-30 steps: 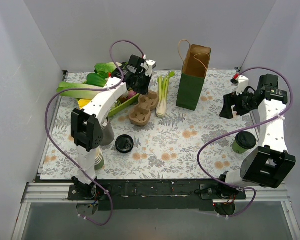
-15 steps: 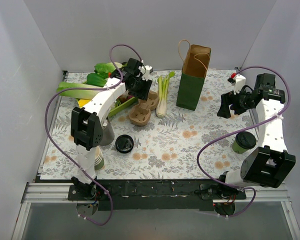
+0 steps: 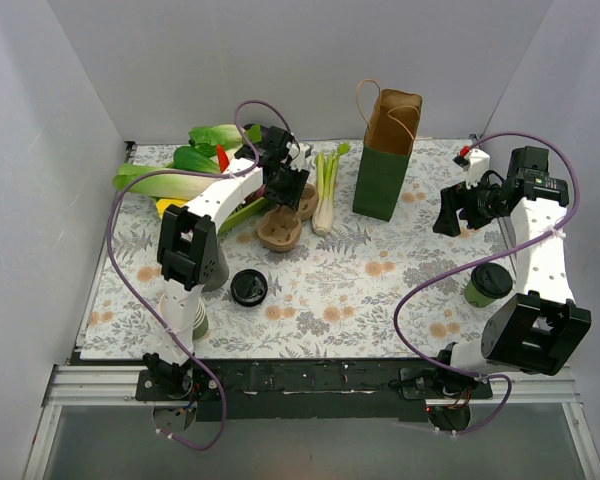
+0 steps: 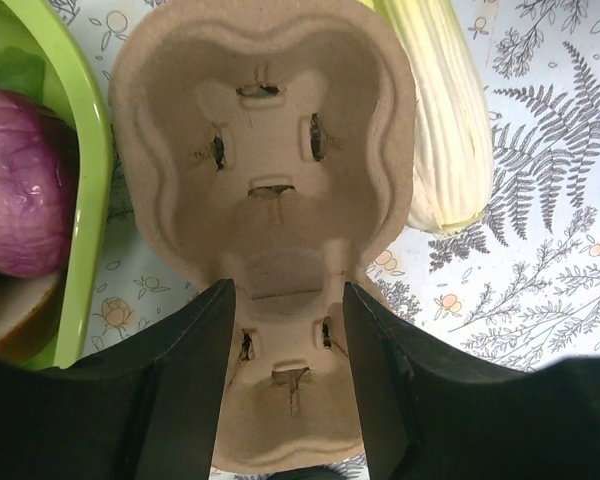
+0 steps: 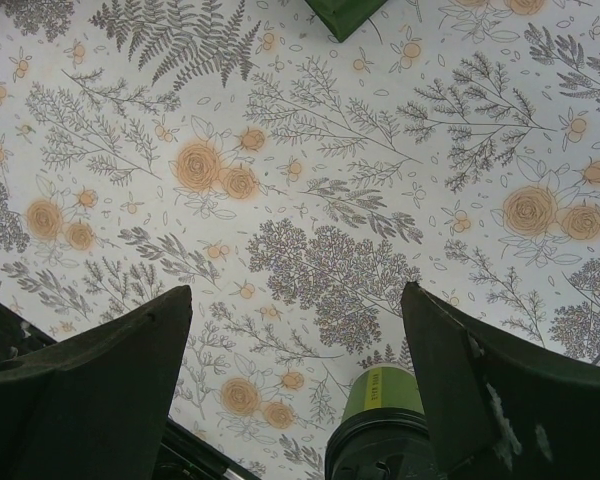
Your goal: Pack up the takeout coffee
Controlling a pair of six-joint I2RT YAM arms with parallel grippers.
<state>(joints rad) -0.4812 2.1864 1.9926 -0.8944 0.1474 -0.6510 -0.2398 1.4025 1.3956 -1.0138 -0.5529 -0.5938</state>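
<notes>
Nothing is packed yet, we judge: the coffee cup (image 3: 488, 284) stands lidded by the right arm's base, well apart from the bag (image 3: 387, 150). Our left gripper (image 4: 280, 300) straddles the carrier (image 4: 265, 200) half-open; our right gripper (image 5: 295, 310) gapes empty.

The bench (image 3: 380, 300) is covered by a floral-print sheet; a pulp cup carrier (image 3: 283, 225) lies left of centre towards the back, with a bunch of pale green stalks (image 3: 325, 195) just beside it on the right; a green-and-brown paper bag (image 3: 383, 180) stands upright further right; leafy greens (image 3: 170, 182) and a green tray (image 4: 80, 150) fill the back left corner; a loose black lid (image 3: 249, 287) lies nearer the front; the takeout coffee (image 3: 488, 284), lidded, stands near the right edge.
</notes>
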